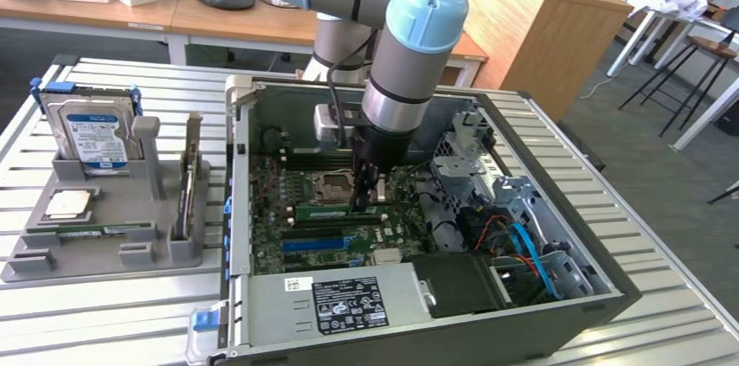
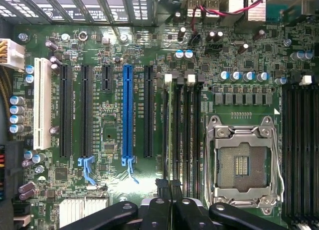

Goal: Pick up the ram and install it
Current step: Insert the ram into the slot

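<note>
The ram (image 1: 329, 209) is a thin green stick standing on edge in a memory slot of the motherboard (image 1: 277, 236), inside the open computer case (image 1: 600, 297). My gripper (image 1: 367, 200) reaches straight down into the case and is shut on the ram near its end on the exterior view's right. In the wrist view the ram (image 2: 174, 125) appears edge-on, running along the black memory slots beside the CPU socket (image 2: 241, 163). There my gripper (image 2: 169, 186) has its black fingertips (image 2: 161, 184) pressed together at the stick's near end.
A grey holder (image 1: 69, 253) at the exterior view's left carries a hard drive (image 1: 99, 137), an upright expansion card (image 1: 189, 180) and a chip (image 1: 67, 203). In the case are the power supply (image 1: 335, 301), drive cages (image 1: 491, 167) and blue cables (image 1: 529, 249). A blue card slot (image 2: 127, 115) lies near the memory slots.
</note>
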